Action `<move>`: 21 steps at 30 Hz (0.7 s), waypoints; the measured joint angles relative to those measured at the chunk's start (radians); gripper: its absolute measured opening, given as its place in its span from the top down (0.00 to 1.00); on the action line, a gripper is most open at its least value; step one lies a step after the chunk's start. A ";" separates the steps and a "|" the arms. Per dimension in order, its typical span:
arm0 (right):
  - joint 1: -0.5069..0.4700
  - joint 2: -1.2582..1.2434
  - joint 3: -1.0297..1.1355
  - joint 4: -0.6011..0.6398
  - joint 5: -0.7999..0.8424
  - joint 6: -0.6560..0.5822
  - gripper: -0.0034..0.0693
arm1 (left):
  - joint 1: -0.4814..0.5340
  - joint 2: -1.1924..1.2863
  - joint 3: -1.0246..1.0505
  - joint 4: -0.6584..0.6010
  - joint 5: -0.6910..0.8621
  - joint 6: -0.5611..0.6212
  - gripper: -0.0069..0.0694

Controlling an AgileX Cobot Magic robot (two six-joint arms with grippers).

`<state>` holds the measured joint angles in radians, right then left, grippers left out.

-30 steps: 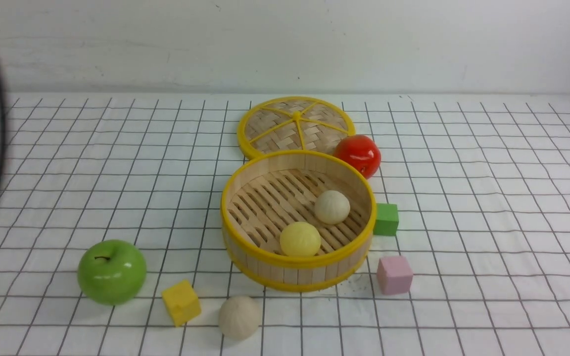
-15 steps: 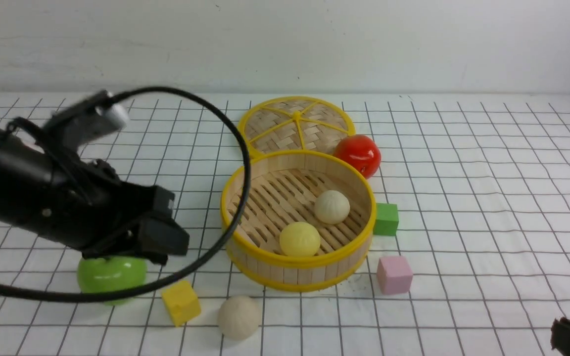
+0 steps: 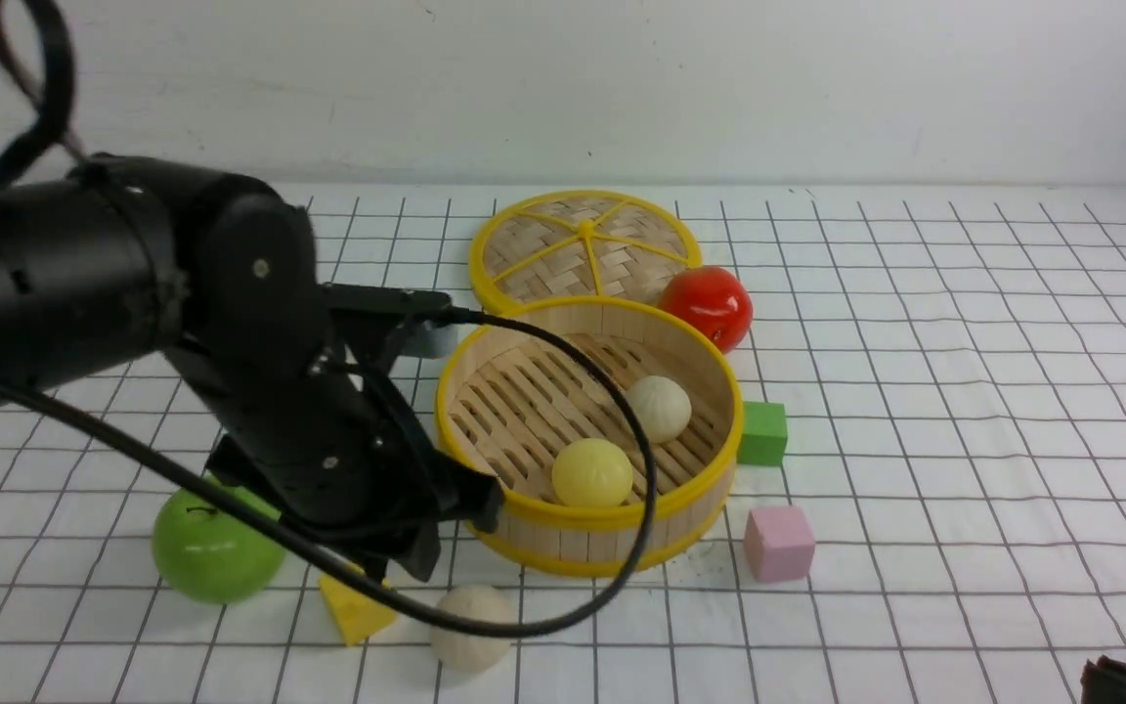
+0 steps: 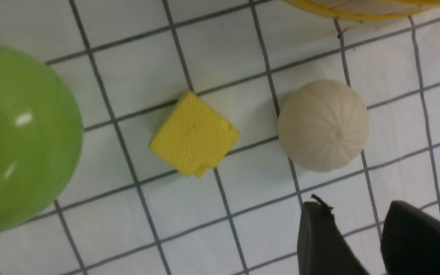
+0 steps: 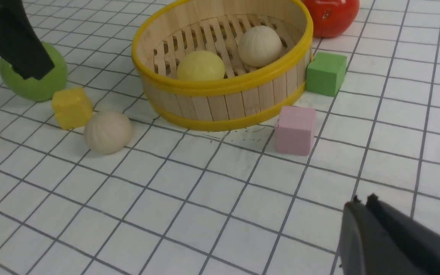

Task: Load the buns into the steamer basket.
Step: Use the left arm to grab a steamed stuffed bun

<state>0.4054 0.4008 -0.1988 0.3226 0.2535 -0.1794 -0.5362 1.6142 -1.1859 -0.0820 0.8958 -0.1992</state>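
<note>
Where it all sits: a white cloth (image 3: 964, 411) ruled in dark grid lines covers the table and runs back to a plain white wall (image 3: 719, 88).
Steamer basket (image 3: 573, 543): mid-cloth and upright, with its woven lid (image 3: 583, 244) lying flat just beyond its far rim.
Buns inside: a pale yellow bun (image 3: 592, 472) sits on the near part of the slatted floor; a beige bun (image 3: 656, 409) sits farther back and to the right, apart from it.
Loose bun (image 3: 470, 650): beige, on the cloth near and left of the basket, just right of the yellow cube (image 3: 353, 611) and not touching it.
Left gripper (image 4: 355, 206): low over the near-left cloth, fingers spread with nothing between them, close to the loose bun but clear of it.
Right gripper (image 5: 363, 202): at the near-right corner, fingers pressed together, empty.
Bystanders: a red apple (image 3: 710, 305) by the basket's far-right rim, a green cube (image 3: 763, 433) just beside its right wall, a pink cube (image 3: 778, 543) near-right of it, and a green apple (image 3: 201, 562) at near left.
Hidden: the left arm covers the top of the yellow cube and part of the green apple. Its black cable (image 3: 641, 469) loops across the basket and over the loose bun.
Cut off: from the front, the right gripper is only a dark sliver at the frame's corner.
Hard to tell: whether the red apple touches the rim or the lid.
</note>
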 joint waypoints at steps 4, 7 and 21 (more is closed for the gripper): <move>0.000 0.000 0.000 0.001 0.000 0.001 0.95 | -0.059 0.060 -0.002 0.009 -0.045 -0.012 0.60; 0.000 0.000 0.000 0.001 0.000 0.001 0.95 | -0.069 0.106 -0.002 0.009 -0.069 -0.012 0.60; 0.000 0.000 0.000 0.001 0.000 0.001 0.92 | -0.069 0.218 -0.004 0.058 -0.178 -0.031 0.60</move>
<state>0.4054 0.4008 -0.1988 0.3237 0.2535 -0.1786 -0.6052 1.8325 -1.1904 -0.0236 0.7182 -0.2301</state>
